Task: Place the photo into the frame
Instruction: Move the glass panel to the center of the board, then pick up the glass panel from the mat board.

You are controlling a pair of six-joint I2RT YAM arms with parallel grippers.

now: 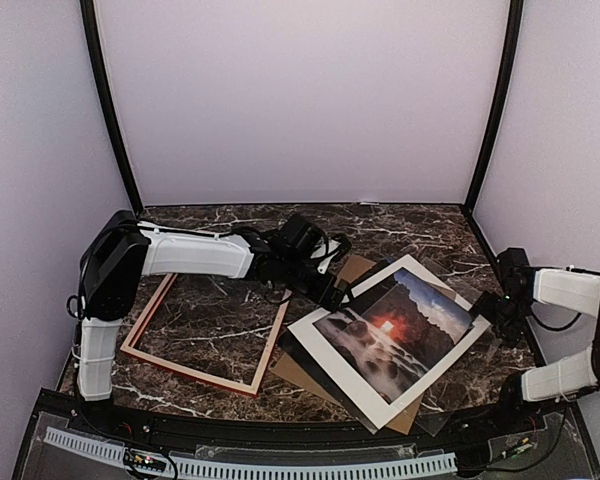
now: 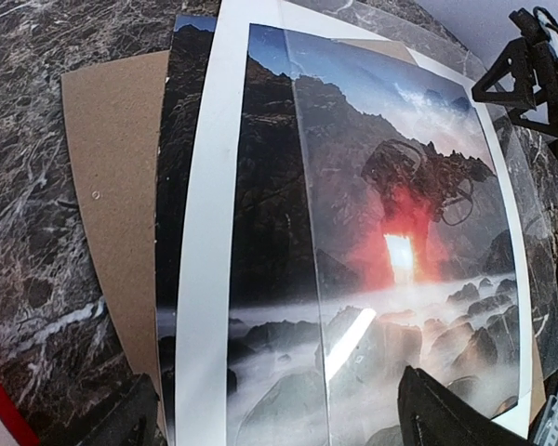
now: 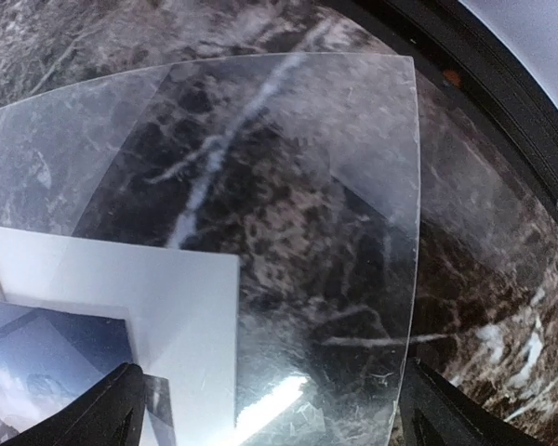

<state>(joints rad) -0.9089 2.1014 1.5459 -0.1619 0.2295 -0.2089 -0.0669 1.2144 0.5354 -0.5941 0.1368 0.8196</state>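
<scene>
Photo (image 1: 395, 335) — a landscape print with dark rocks, white water and an orange-red glow beneath blue sky — lying flat and turned at an angle on the right half of the marble-patterned table (image 1: 420, 225). It sits under a white mat (image 1: 434, 371), its picture showing through the cut-out window. Beneath both lies a brown backing board (image 1: 357, 268), and a clear sheet (image 3: 335, 186) is draped over the right part of the stack. The frame (image 1: 190, 370) lies flat to the left, just beside the stack, with bare table showing inside its rails and the left forearm crossing above it. The left gripper (image 2: 274, 376) hangs over the left side of the print with its jaws spread wide and nothing between them. The right gripper (image 3: 272, 364) is likewise spread wide and empty, poised over the corner of the clear sheet at the stack's right edge. The left wrist view alone shows a dark strip of the print protruding past the mat's left border, the sheet's straight edge crossing the picture, and the arm's reflection over the glow. The right wrist view alone shows fine scratches on the sheet — and how far it overhangs the mat's corner.
</scene>
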